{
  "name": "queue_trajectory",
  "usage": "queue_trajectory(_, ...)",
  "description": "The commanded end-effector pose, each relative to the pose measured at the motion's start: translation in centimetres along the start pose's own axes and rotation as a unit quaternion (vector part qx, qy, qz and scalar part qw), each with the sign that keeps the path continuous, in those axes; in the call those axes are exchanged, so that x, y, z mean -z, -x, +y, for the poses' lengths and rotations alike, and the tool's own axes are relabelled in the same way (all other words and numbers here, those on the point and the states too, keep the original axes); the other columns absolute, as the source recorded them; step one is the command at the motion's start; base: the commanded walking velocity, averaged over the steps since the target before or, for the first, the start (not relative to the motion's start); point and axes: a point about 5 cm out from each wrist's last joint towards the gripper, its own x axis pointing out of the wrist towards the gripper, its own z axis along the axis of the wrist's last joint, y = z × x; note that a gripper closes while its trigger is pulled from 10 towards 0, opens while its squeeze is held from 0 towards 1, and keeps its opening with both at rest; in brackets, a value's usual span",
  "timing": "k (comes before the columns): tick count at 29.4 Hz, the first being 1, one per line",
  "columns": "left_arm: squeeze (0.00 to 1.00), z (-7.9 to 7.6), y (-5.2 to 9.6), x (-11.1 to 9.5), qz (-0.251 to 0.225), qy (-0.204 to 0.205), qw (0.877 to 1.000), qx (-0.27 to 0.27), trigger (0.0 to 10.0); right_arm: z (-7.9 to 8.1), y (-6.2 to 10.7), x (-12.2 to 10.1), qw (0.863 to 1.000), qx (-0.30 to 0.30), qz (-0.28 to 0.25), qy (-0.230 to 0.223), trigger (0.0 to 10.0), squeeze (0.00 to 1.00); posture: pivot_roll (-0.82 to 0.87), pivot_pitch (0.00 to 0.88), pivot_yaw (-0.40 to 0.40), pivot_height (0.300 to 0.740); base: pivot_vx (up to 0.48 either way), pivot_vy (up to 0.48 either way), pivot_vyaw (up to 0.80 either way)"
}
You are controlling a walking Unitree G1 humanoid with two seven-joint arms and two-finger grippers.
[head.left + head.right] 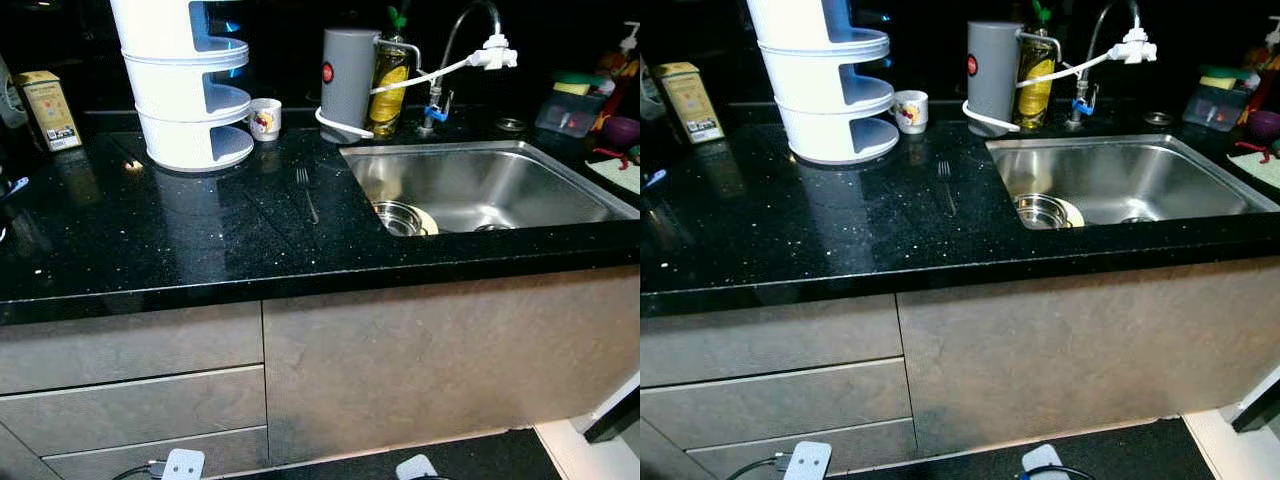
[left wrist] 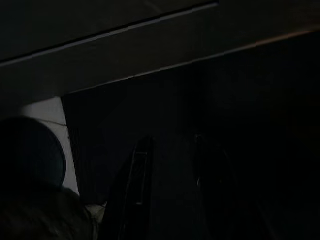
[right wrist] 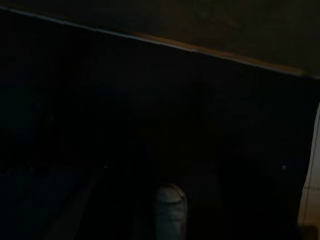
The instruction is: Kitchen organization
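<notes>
Cabinet fronts (image 1: 400,360) and drawers (image 1: 130,400) fill the foreground under the black countertop (image 1: 150,250); both arms hang low in front of them. Left gripper (image 2: 170,190) shows dimly in its wrist view, two dark fingers apart with a gap between, holding nothing. Right gripper (image 3: 170,210): view too dark, cannot tell whether its fingers are apart or together. Likely item to tidy is the fork (image 1: 306,194), lying flat and alone on the counter, just left of the sink (image 1: 560,160) rim, well in front of the white tiered rack (image 1: 185,100) and the small mug (image 1: 265,118). Long axis runs nearly straight away from the robot, tines at the far end, handle pointing back toward the counter edge, slightly angled toward the sink. It sits a little left of centre in the head views, so by my judgement either arm could reach it; left looks marginally nearer. Both grippers must rise from cabinet level before any approach. A metal bowl (image 1: 398,216) rests in the near left corner of the sink. Grey canister (image 1: 347,80), oil bottle (image 1: 388,90) and faucet (image 1: 470,30) stand along the back.
</notes>
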Motion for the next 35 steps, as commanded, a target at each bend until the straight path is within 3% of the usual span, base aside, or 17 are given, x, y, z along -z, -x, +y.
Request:
queue_trajectory(1, 0.00, 0.1, 0.1, 0.6, 0.018, -0.006, 1.000, 0.000, 10.0, 0.1, 0.2, 0.8, 1.000, 0.003, 0.013, -0.008, 10.0, 0.00, -0.01, 0.139, 0.004, 0.740, 0.000, 0.000, 0.00)
queue_trajectory(4, 0.00, 0.0, 0.2, 0.8, 0.024, -0.010, 1.000, 0.002, 10.0, 0.0, 0.3, 1.1, 1.000, 0.004, 0.020, -0.013, 10.0, 0.00, 0.00, 0.133, -0.017, 0.740, 0.000, 0.000, 0.00)
queue_trajectory(7, 0.00, 0.0, 0.3, 1.1, 0.020, 0.016, 1.000, -0.010, 10.0, 0.6, 0.2, 1.0, 1.000, -0.005, 0.017, -0.007, 10.0, 0.00, -0.01, 0.124, 0.013, 0.740, 0.000, 0.000, 0.00)
queue_trajectory(11, 0.00, -0.6, 0.5, 1.7, 0.031, -0.004, 1.000, 0.005, 10.0, 0.6, 0.2, 1.1, 1.000, -0.002, 0.020, -0.019, 10.0, 0.00, 0.00, 0.125, -0.013, 0.740, 0.000, 0.000, 0.00)
queue_trajectory(14, 0.00, -0.7, 0.6, 1.7, 0.029, 0.011, 1.000, -0.005, 10.0, 0.9, 0.3, 1.4, 1.000, -0.015, 0.025, 0.002, 10.0, 0.00, 0.00, 0.126, -0.022, 0.740, 0.000, 0.000, 0.00)
queue_trajectory(35, 0.00, -0.4, 0.5, 1.5, 0.025, 0.018, 0.999, -0.015, 10.0, 0.1, 0.1, 0.6, 1.000, -0.011, 0.017, 0.009, 10.0, 0.00, 0.00, 0.122, -0.038, 0.740, 0.000, 0.000, 0.00)
